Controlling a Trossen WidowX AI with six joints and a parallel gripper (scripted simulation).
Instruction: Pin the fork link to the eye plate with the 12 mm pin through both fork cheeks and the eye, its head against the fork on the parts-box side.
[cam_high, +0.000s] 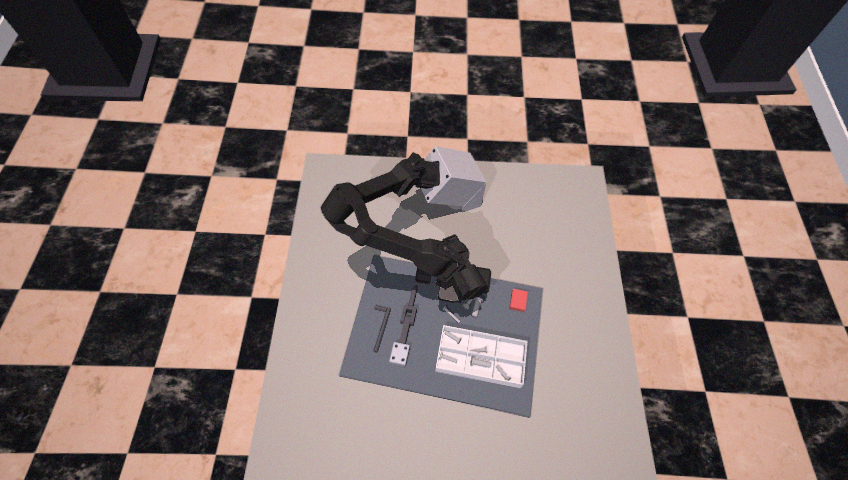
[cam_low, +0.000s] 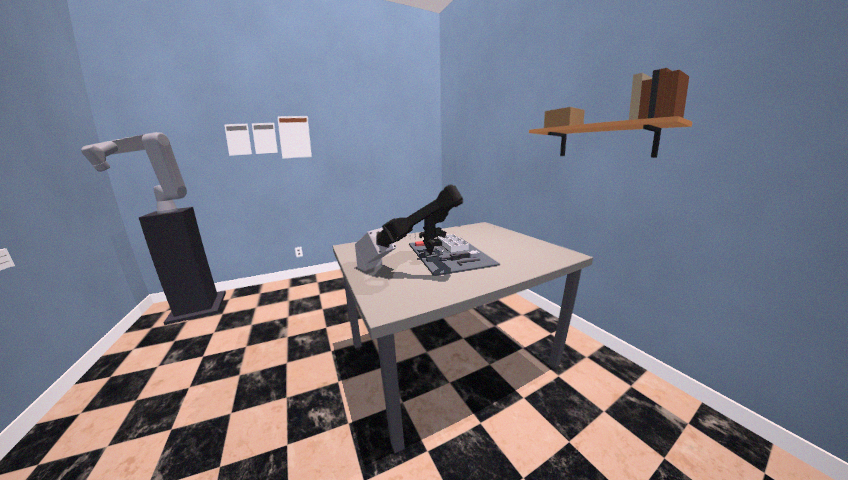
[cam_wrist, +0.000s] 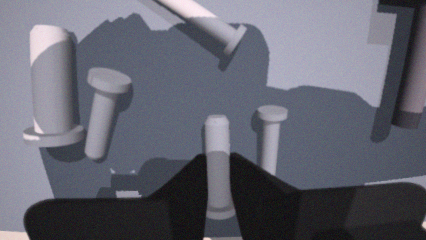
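My gripper (cam_wrist: 217, 161) is shut on a grey headed pin (cam_wrist: 218, 150) that lies on the dark mat (cam_high: 439, 339); in the wrist view the pin's shank points up the frame and its head sits low between the fingers. Several other loose pins lie around it: a thin one (cam_wrist: 270, 137) just right, a thicker one (cam_wrist: 104, 112) and a fat one (cam_wrist: 52, 85) at the left, another (cam_wrist: 200, 22) at the top. In the overhead view the gripper (cam_high: 461, 291) is over the mat just beyond the parts box's top edge. The fork link and eye plate (cam_high: 404, 330) lie to the left on the mat.
A dark L-shaped bar (cam_high: 382, 326) lies left of the fork link. A red block (cam_high: 518, 299) sits at the mat's upper right. The arm's grey base box (cam_high: 455, 178) stands at the table's far side. The parts box holds several more pins.
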